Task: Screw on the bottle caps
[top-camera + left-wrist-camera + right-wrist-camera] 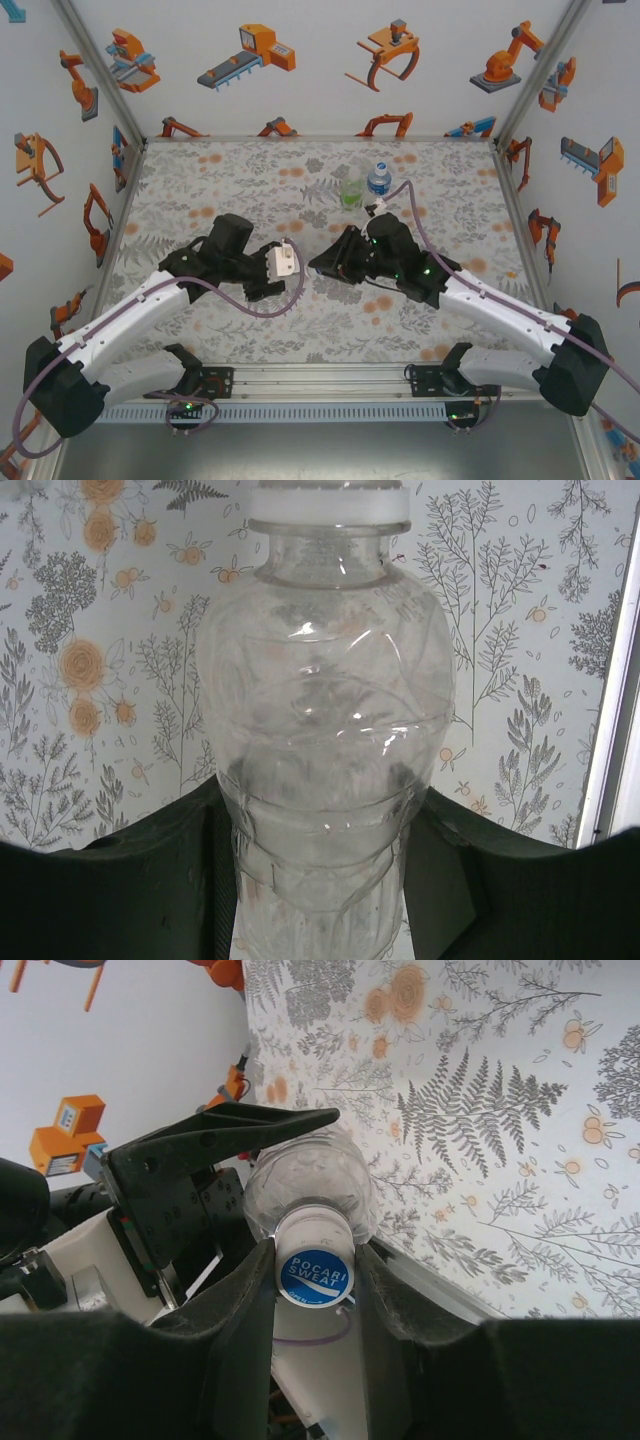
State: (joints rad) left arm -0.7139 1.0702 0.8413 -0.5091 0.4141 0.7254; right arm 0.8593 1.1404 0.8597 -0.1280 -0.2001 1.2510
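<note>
A colourless clear bottle (325,720) lies on its side in the air, and my left gripper (325,825) is shut around its lower body. A white bottle cap (328,502) sits on its neck. From the right wrist that cap (315,1268) shows a blue printed top, and my right gripper (315,1258) is shut on its sides, with the bottle's shoulder (310,1180) just beyond. Over the middle of the mat, the left gripper (290,262) and right gripper (322,264) face each other. A green-tinted bottle (351,190) and a blue-labelled bottle (378,180) stand upright at the back.
A floral mat (250,180) covers the table, and white walls with orange robot pictures close it in on three sides. A metal rail (320,378) runs along the near edge between the arm bases. A purple cable (260,305) loops under the left wrist.
</note>
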